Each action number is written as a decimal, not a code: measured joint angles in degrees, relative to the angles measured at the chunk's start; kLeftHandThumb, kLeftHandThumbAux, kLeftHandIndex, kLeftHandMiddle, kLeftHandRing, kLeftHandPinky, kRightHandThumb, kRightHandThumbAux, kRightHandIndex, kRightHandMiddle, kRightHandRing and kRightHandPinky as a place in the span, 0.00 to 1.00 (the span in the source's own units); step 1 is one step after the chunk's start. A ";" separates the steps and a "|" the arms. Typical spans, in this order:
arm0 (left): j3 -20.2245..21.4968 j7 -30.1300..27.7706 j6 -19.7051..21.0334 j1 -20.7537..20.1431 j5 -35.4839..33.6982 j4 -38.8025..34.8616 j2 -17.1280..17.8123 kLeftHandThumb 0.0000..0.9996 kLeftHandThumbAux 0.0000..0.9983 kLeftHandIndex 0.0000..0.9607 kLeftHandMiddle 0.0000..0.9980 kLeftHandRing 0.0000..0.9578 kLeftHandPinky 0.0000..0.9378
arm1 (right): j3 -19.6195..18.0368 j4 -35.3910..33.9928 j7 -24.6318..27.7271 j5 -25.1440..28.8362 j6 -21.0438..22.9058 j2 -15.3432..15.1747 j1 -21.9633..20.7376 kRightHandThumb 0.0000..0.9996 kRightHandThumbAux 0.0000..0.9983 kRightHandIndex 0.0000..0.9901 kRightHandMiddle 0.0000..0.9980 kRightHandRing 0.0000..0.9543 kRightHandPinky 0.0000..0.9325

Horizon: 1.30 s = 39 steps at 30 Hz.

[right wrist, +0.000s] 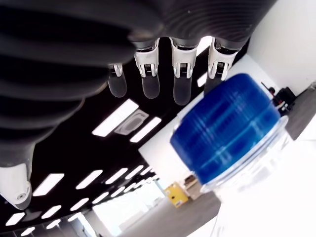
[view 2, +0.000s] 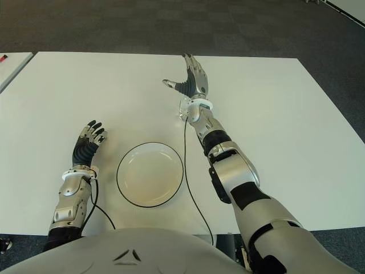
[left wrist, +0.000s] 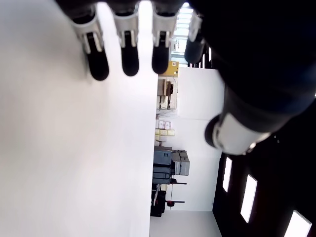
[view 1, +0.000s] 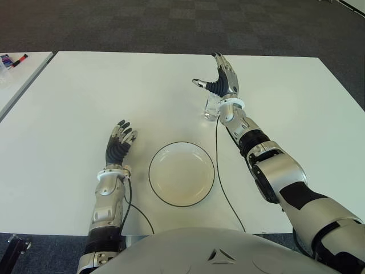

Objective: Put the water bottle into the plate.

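A clear water bottle [view 1: 211, 108] with a blue cap [right wrist: 227, 133] stands upright on the white table [view 1: 85, 103], beyond the plate's right side. My right hand [view 1: 212, 73] is raised just above and behind it, palm open, fingers [right wrist: 181, 74] spread and holding nothing. In the right wrist view the cap sits just below the fingertips, apart from them. The round white plate [view 1: 182, 177] with a dark rim lies near the table's front, with nothing in it. My left hand [view 1: 121, 140] shows to the left of the plate, fingers [left wrist: 129, 54] straight and relaxed.
A thin black cable [view 1: 219, 171] runs from my right wrist past the plate's right rim to the table's front edge. Another cable [view 1: 134, 208] curls by my left forearm. A second table [view 1: 14, 74] with markers stands at the far left. Dark carpet lies beyond.
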 measured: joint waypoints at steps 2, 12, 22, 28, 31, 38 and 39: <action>-0.02 0.13 -0.07 -0.01 0.16 0.04 0.00 0.38 0.72 0.12 0.14 0.15 0.21 | -0.81 -0.70 0.47 0.97 0.37 0.06 0.34 0.26 0.51 0.05 0.10 0.13 0.22; 0.16 0.17 -0.75 -0.01 0.35 0.15 -0.40 0.38 0.74 0.13 0.14 0.15 0.21 | -6.18 -3.51 2.19 6.86 0.46 1.24 2.99 0.28 0.53 0.03 0.08 0.11 0.17; 0.18 0.17 -0.85 -0.02 0.08 0.16 -0.64 0.38 0.73 0.11 0.13 0.15 0.21 | -7.20 -4.51 2.02 7.91 -1.44 2.13 5.24 0.29 0.56 0.02 0.08 0.10 0.17; 0.18 0.14 -0.80 -0.03 -0.16 0.15 -0.63 0.39 0.71 0.11 0.12 0.14 0.21 | -7.59 -5.24 2.02 7.90 -1.76 2.26 5.30 0.29 0.56 0.02 0.08 0.11 0.17; 0.18 0.07 -0.79 -0.03 -0.38 0.15 -0.63 0.40 0.70 0.10 0.12 0.14 0.21 | -7.70 -5.57 2.04 7.90 -1.86 2.29 5.41 0.29 0.56 0.02 0.08 0.11 0.17; 0.21 0.07 -0.51 -0.03 -0.67 0.14 -0.62 0.40 0.69 0.11 0.12 0.14 0.20 | -7.96 -5.98 2.28 7.92 -1.86 2.44 5.90 0.29 0.56 0.02 0.08 0.11 0.18; 0.22 0.07 -0.49 -0.03 -0.67 0.14 -0.62 0.40 0.69 0.10 0.12 0.14 0.20 | -7.99 -5.99 2.34 7.92 -1.86 2.47 5.99 0.29 0.56 0.02 0.08 0.11 0.18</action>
